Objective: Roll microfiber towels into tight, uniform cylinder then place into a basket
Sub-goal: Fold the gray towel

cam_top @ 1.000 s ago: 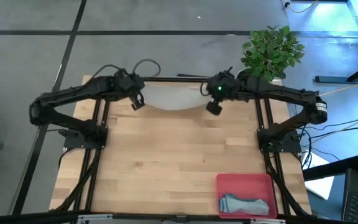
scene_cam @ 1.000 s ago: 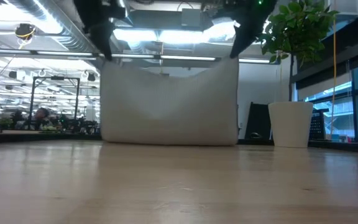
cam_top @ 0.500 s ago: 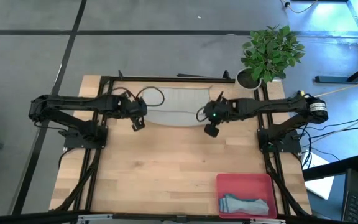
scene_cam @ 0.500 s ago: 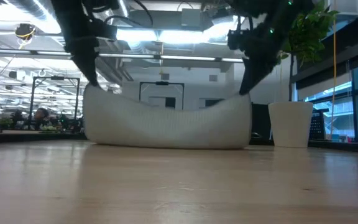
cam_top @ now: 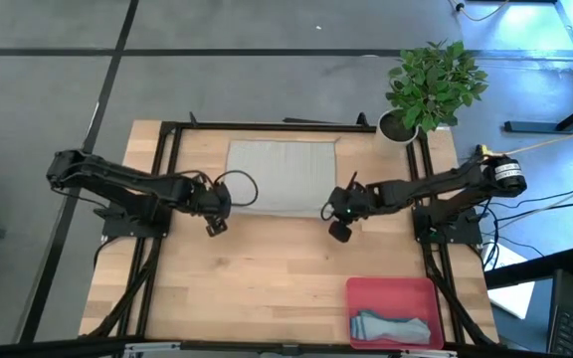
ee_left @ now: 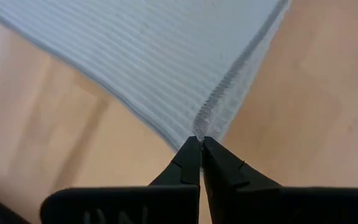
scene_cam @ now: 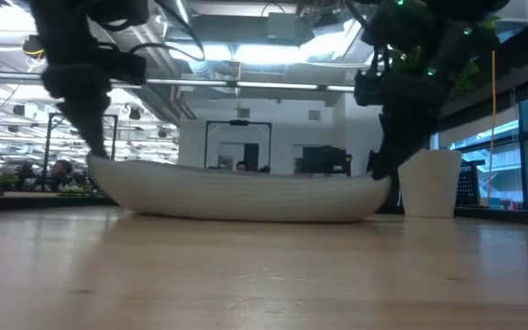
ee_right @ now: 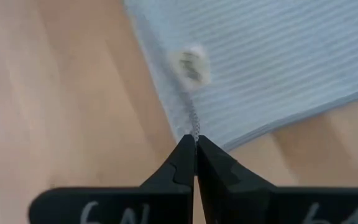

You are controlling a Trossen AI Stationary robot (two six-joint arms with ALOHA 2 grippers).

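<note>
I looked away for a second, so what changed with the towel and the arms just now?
Both arms drew back from the table's far edge and lowered, laying the grey-green towel down flat. The left end effector and right end effector stay shut on its near corners. The basket and its rolled teal towel didn't move.

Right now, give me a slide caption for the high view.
Left gripper and right gripper, each shut on a near corner of the grey-green towel, spread it flat; a rolled towel lies in the pink basket.
</note>
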